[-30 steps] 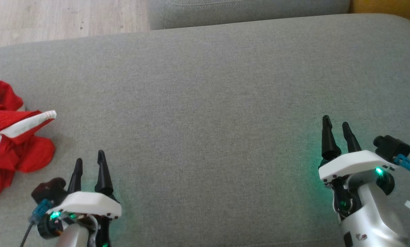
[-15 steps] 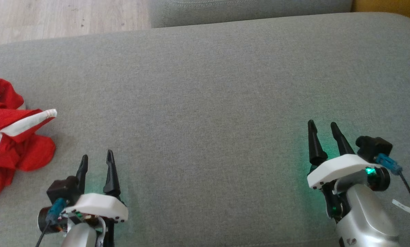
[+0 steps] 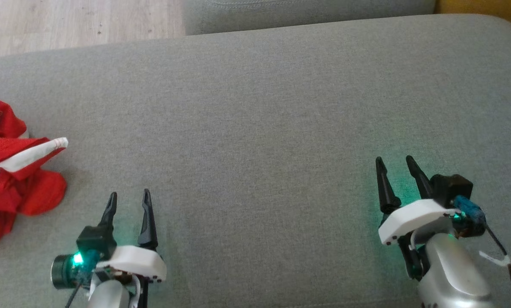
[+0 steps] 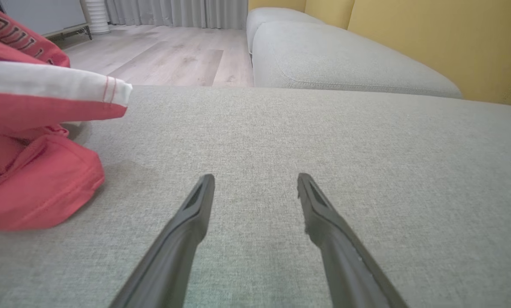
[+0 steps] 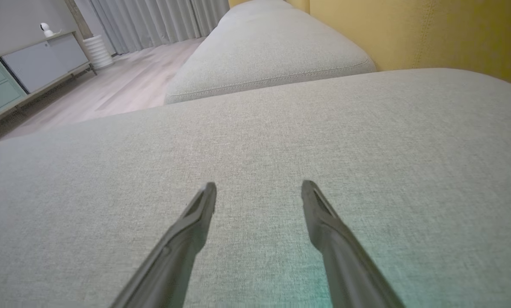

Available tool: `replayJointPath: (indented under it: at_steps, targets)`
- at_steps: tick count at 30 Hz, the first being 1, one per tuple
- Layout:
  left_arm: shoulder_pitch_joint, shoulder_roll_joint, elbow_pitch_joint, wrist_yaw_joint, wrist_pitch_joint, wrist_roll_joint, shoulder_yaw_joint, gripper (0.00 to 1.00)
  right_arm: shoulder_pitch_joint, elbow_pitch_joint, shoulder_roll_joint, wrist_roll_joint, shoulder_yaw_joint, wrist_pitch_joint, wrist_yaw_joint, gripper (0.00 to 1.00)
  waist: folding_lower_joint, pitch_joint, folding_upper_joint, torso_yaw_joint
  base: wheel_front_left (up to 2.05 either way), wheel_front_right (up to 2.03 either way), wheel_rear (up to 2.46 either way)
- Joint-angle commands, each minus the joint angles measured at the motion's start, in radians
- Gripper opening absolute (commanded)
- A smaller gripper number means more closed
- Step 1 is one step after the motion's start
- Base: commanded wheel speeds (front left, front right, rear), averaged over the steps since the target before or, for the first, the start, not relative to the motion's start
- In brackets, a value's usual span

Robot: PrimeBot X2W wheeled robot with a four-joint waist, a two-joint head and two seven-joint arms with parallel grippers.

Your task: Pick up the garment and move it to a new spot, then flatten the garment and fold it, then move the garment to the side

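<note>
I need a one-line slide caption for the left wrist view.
Open left gripper over the grey fabric sofa cushion, with the crumpled red-and-white garment lying untouched beside it.

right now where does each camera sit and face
Head view: on the head, down at the grey fabric sofa cushion; open left gripper, open right gripper show.
Left wrist view: left wrist, along its fingers over the cushion, crumpled red-and-white garment beside.
Right wrist view: right wrist, along its fingers over the cushion.
Head and left wrist views share the garment.
</note>
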Motion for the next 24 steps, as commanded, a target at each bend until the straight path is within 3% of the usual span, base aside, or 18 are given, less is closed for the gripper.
replayJointPath:
  at_steps: [1,13,24]
  targets:
    - [-0.021,0.009,-0.020,0.010,-0.017,0.036,0.030,1.00,-0.043,-0.016,-0.004,-0.038,0.025,-0.019,-0.001,1.00,0.0000,0.003,0.0000,0.000,0.00,0.00,0.00]
    - [-0.025,0.000,-0.010,0.023,-0.040,0.123,0.053,1.00,-0.063,0.006,-0.005,-0.133,0.044,-0.041,-0.001,1.00,0.0000,0.025,0.0000,0.039,0.00,0.00,0.00]
    - [-0.007,-0.008,-0.028,0.057,-0.040,0.078,0.128,1.00,-0.064,-0.001,-0.005,-0.111,0.129,-0.041,-0.001,1.00,0.0000,0.039,0.0000,0.257,0.00,0.00,0.00]
